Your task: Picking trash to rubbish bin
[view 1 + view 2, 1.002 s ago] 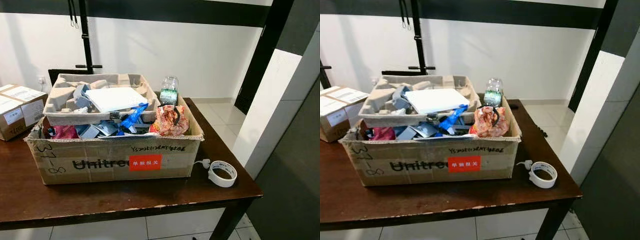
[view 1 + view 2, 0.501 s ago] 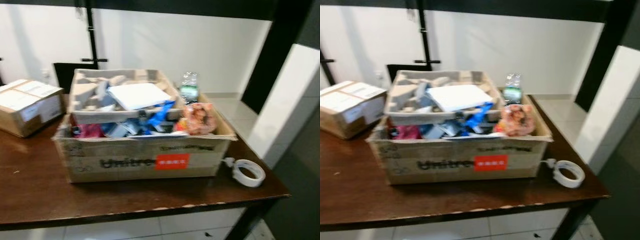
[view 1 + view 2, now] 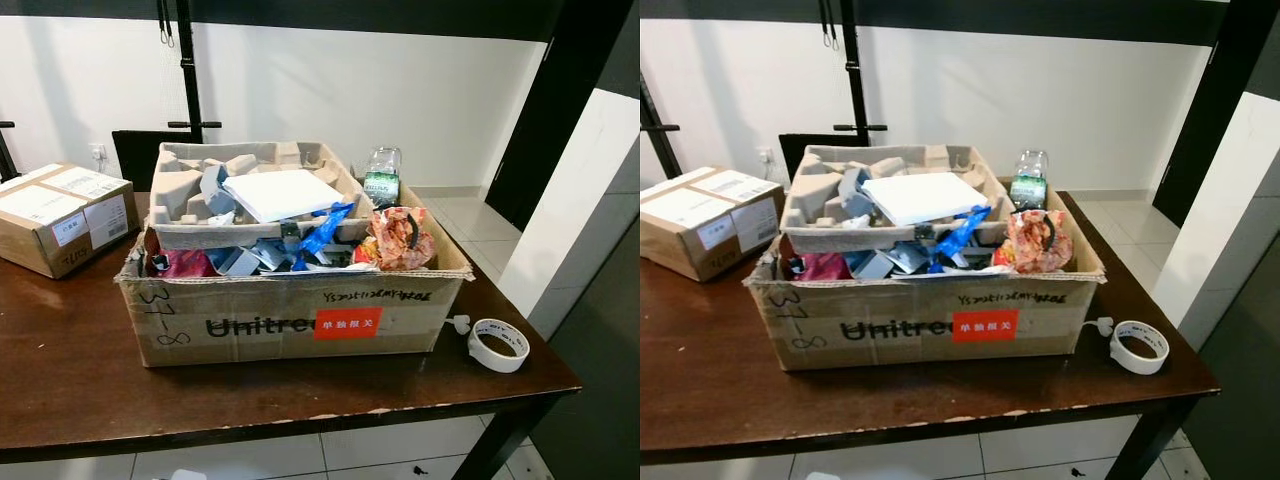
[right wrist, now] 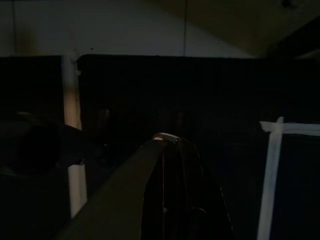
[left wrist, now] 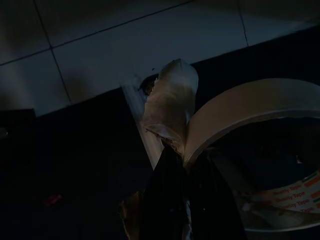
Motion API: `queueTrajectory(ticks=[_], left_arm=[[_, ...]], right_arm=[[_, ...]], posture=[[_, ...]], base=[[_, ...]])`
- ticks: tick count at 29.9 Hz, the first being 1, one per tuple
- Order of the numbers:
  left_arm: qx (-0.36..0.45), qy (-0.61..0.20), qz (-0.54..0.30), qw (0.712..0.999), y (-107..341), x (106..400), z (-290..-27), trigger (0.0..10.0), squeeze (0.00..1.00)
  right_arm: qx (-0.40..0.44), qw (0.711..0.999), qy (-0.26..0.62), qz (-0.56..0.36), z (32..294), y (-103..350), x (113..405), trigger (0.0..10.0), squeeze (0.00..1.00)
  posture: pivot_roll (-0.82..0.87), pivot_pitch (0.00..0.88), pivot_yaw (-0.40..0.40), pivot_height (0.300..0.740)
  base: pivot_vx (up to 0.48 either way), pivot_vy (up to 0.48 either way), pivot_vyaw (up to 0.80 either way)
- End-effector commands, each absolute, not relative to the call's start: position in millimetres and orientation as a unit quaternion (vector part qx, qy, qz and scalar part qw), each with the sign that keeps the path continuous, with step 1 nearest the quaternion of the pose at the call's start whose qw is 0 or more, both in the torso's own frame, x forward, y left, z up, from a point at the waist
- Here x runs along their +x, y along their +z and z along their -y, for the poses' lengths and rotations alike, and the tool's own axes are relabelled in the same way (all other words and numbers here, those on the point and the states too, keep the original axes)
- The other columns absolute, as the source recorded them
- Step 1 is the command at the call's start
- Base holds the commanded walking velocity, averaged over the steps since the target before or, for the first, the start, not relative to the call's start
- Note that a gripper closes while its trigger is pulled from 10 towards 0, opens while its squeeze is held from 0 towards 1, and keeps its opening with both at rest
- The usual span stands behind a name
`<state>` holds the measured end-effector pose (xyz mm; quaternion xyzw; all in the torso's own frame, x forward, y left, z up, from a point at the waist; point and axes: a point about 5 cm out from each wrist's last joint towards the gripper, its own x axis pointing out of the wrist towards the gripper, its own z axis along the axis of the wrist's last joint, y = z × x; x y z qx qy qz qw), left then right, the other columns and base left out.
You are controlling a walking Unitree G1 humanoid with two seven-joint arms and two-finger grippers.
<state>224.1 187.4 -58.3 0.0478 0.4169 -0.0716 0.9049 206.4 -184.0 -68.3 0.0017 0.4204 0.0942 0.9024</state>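
While my left gripper (image 5: 172, 195) pinches tan tape roll (image 5: 250, 130), cardboard box (image 3: 290, 320) brims with crumpled wrappers (image 3: 400, 238); right fingers unreadable.

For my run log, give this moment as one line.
scene: trash-filled brown cardboard box on dark wooden table | left gripper: holds beige tape roll

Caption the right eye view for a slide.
Trash-filled Unitree cardboard box on a dark wooden table, tape roll beside it, sealed carton at left.
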Motion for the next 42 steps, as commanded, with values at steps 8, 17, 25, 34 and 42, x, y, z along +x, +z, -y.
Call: queueTrajectory(ticks=[8, 17, 25, 34, 42], left_arm=[[0.143, -0.222, -0.356, 0.896, -42.3, 232.6, -186.4, 10.0, 0.00], [0.122, -0.470, -0.181, 0.855, 55.3, 262.9, -168.8, 10.0, 0.00], [0.089, -0.585, -0.113, 0.798, 144.1, 275.0, -162.8, 10.0, 0.00], [0.069, -0.602, 0.023, 0.795, 226.7, 295.2, -149.9, 10.0, 0.00], [0.049, -0.556, 0.147, 0.817, 280.9, 319.9, -132.2, 10.0, 0.00]], right_arm=[[-0.075, 0.879, 0.316, -0.350, 172.6, -41.2, 229.4, 10.0, 0.00], [-0.067, 0.858, 0.457, -0.225, 179.2, 36.7, 274.7, 10.0, 0.00], [0.004, 0.848, 0.516, -0.118, 184.3, 114.3, 302.1, 10.0, 0.00], [0.049, 0.869, 0.492, 0.016, 188.0, 190.1, 326.3, 10.0, 0.00], [0.067, 0.867, 0.489, 0.073, 189.6, 229.0, 332.3, 10.0, 0.00]], posture=[[-0.08, 0.113, -0.020, 0.740], [-0.07, 0.103, -0.028, 0.740], [-0.07, 0.095, -0.026, 0.740], [-0.07, 0.093, -0.021, 0.740], [-0.06, 0.094, -0.030, 0.740]], base=[[0.000, -0.036, 0.00], [0.000, 0.000, 0.00], [0.000, 0.000, 0.00], [0.000, 0.000, 0.00], [0.000, 0.000, 0.00]])
